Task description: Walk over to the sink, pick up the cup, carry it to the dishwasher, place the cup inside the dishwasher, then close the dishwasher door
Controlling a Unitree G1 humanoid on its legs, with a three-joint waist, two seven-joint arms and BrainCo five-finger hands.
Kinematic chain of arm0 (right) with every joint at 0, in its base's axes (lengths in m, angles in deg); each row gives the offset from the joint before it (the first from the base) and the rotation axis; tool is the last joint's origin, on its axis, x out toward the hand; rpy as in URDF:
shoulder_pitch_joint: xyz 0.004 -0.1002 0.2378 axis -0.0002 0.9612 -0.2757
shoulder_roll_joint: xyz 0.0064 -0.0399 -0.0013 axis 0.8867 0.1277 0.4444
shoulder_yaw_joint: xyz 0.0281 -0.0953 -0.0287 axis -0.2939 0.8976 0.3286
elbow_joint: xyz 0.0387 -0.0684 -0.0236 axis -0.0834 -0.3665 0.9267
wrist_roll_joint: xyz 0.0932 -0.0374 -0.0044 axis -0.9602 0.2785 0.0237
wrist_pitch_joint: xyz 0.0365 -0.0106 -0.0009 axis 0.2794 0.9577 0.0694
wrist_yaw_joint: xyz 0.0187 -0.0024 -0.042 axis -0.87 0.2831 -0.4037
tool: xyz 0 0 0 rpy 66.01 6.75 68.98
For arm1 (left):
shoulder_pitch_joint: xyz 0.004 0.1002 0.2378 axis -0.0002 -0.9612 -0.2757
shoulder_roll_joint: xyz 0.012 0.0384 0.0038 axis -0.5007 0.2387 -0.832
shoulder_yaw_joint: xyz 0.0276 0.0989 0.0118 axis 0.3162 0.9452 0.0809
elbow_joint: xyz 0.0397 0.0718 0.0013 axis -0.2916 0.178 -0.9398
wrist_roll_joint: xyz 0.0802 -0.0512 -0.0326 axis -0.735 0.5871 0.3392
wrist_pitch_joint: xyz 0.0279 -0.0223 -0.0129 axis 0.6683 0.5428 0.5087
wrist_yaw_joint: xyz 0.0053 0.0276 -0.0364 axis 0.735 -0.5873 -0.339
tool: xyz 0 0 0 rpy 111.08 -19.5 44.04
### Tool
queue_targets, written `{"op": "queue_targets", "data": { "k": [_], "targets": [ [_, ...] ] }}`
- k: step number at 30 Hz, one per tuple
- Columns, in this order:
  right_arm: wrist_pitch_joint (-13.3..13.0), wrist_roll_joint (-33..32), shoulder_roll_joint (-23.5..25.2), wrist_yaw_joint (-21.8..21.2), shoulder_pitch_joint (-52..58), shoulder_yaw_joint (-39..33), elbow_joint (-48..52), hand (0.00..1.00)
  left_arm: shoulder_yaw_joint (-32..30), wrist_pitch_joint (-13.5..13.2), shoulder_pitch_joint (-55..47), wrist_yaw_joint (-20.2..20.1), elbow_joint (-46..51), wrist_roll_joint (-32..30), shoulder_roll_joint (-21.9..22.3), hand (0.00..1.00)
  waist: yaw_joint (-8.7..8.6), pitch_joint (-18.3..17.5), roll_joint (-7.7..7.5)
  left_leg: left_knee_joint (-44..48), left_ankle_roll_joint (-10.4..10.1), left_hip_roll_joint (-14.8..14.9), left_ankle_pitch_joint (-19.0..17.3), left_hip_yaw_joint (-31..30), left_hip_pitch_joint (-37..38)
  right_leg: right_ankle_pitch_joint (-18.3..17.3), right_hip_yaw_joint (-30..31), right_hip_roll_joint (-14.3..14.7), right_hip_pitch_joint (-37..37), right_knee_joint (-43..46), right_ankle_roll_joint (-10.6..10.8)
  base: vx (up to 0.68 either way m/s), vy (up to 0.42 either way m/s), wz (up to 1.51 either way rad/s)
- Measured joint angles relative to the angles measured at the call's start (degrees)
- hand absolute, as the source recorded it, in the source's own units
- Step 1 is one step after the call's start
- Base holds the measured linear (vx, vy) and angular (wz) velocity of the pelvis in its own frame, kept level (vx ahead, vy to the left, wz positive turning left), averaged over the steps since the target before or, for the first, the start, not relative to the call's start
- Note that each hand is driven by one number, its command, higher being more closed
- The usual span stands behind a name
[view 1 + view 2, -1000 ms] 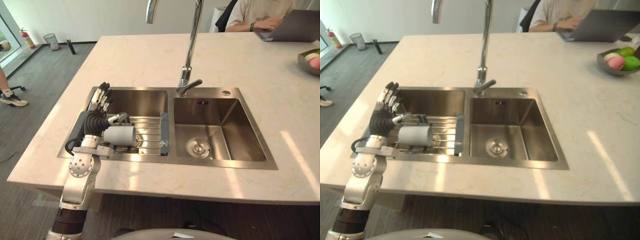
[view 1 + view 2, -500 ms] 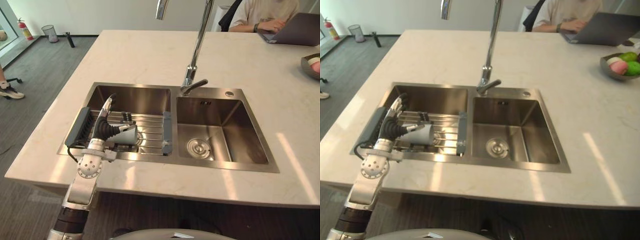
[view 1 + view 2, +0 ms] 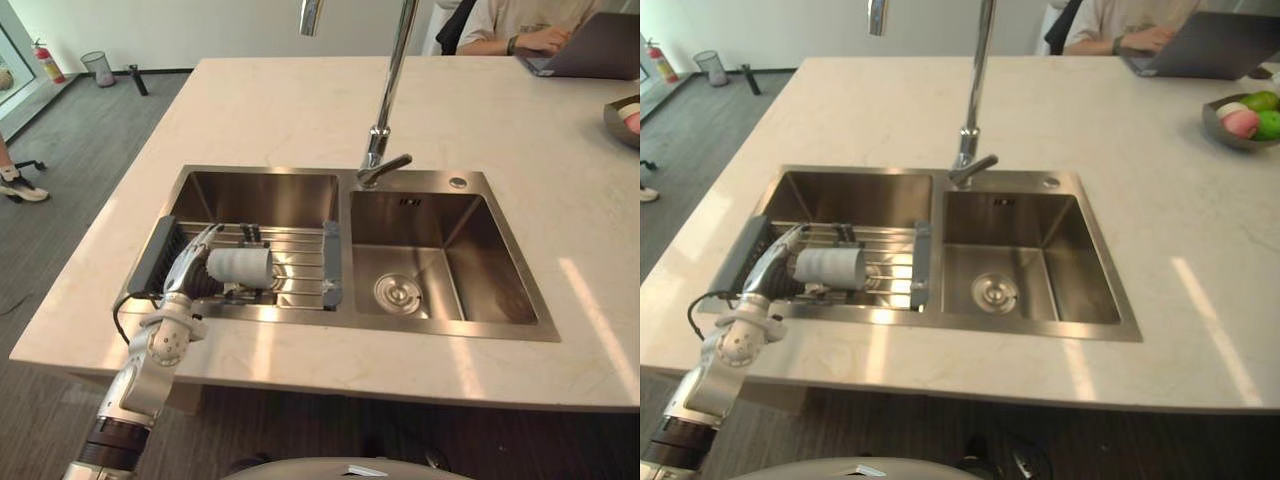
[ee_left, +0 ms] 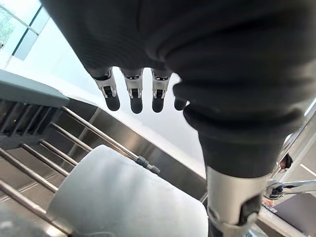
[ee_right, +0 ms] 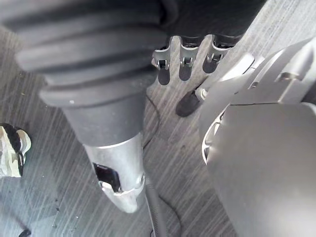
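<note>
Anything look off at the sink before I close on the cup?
Only the cup: it lies on its side across the rack in the left basin, not upright. The left hand sits open beside it, not gripping. No spill or damage shows.

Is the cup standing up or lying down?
Lying down: the cup rests on its side across the rack bars in the sink, beside the left hand.

Pale stone countertop (image 3: pixel 250 110), double steel sink (image 3: pixel 485 250) set in, fruit bowl (image 3: pixel 1213 120) and laptop (image 3: pixel 1200 45) at far right
</note>
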Motion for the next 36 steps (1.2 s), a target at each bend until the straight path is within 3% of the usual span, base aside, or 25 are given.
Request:
{"op": "queue_targets", "data": {
  "k": [7, 26, 30, 36],
  "targets": [
    [0.0, 0.0, -0.1, 0.0, 0.0, 0.6, 0.0, 0.00, 1.4, 1.0, -0.3, 3.7, -3.7, -7.3, -1.0, 0.00, -1.11, 0.1, 0.17, -0.1, 0.0, 0.0, -0.1, 0.5, 0.1, 0.0, 0.1, 0.0, -0.3, 0.0, 0.0, 0.00, 0.000, -0.02],
    [1.8, -1.7, -2.5, -0.3, 0.2, 5.0, 0.0, 0.00, 7.5, 3.7, 4.7, 5.1, -13.1, -17.0, -3.4, 0.00, -2.41, 0.0, 0.95, 0.1, 0.1, 0.0, -0.9, 3.0, 1.3, 0.1, 2.4, 0.2, -0.6, 0.0, 0.1, -0.02, -0.003, -0.06],
    [2.7, -1.9, -3.1, -0.5, 0.3, 5.0, -0.1, 0.00, 8.1, 3.7, 6.4, 4.9, -15.6, -18.9, -3.8, 0.00, -2.82, 0.1, 0.94, 0.9, 0.1, 0.3, -1.5, 3.4, 1.3, 0.1, 3.0, 0.2, -0.7, 0.0, 0.1, -0.02, -0.005, -0.07],
    [3.8, -1.8, -4.1, -0.5, 0.4, 9.3, 0.0, 0.00, 10.4, 3.5, 7.9, 0.7, -17.7, -20.7, -5.0, 0.00, -3.26, 0.0, 0.97, 1.2, 0.0, 0.3, -1.8, 3.8, 1.5, 0.2, 3.3, 0.3, -0.6, 0.0, 0.2, -0.01, -0.002, -0.03]
  ]
}}
